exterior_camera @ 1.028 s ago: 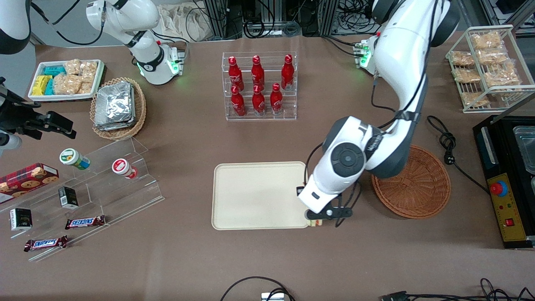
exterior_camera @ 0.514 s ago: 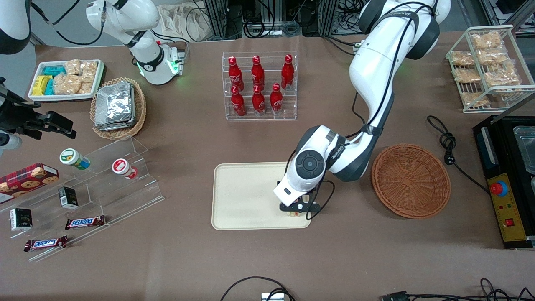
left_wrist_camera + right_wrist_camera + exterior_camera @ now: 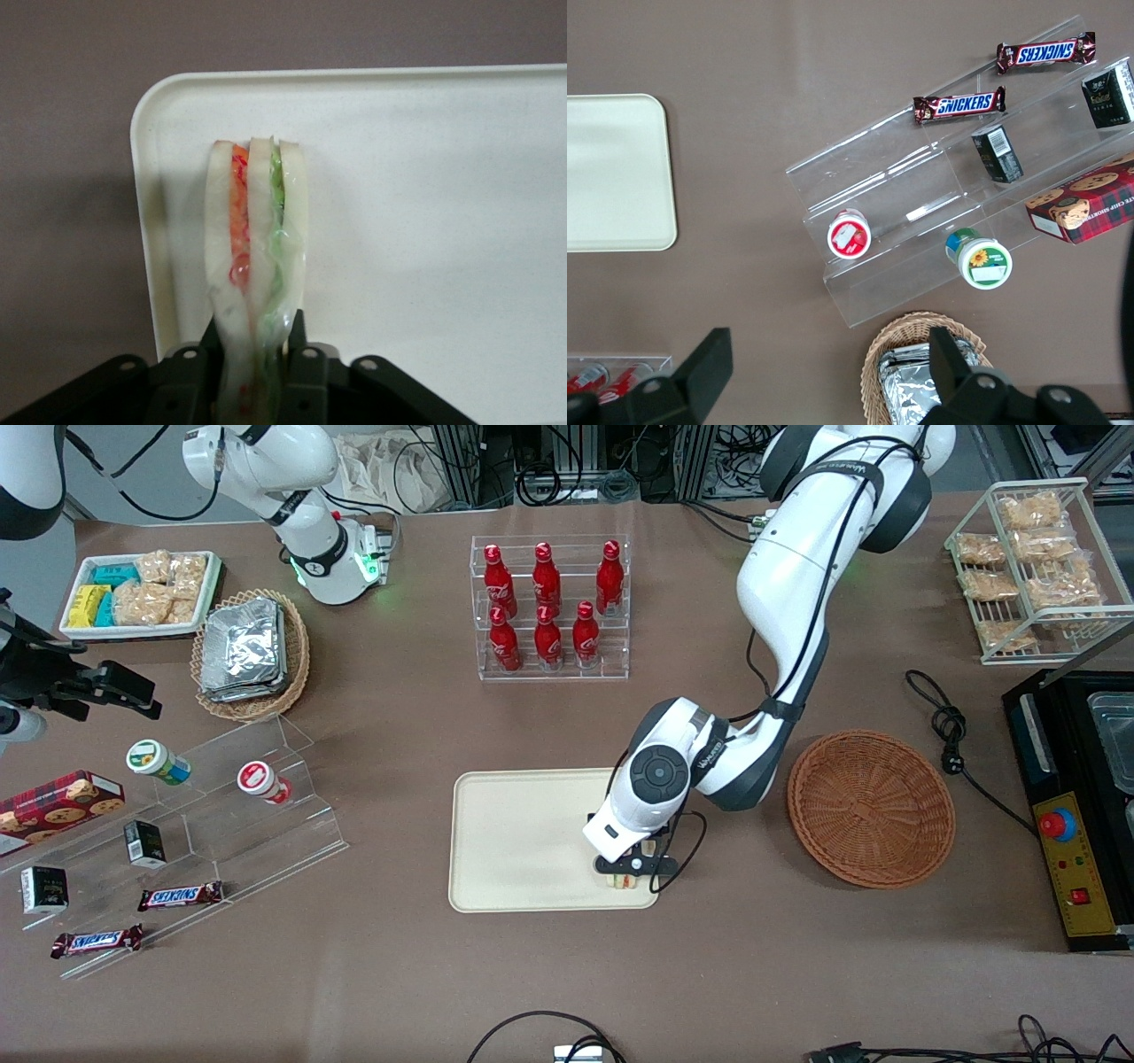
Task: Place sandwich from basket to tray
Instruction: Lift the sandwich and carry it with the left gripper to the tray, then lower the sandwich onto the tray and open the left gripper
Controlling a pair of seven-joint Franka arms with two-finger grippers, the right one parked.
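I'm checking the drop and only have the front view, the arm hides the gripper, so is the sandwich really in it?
Observer: Yes. The left wrist view shows the gripper shut on the sandwich, pinching its narrow end.
Operator: Is it over the tray or past the rim?
Observer: Over the tray, close inside a rounded corner.
Operator: How is it held, flat or on edge?
Observer: On edge. The wrist camera sees the cut side, three white bread slices with an orange layer and a green layer between them.
Operator: Anything else on the tray by it?
Observer: No, only bare cream surface shows around the sandwich in the wrist view.
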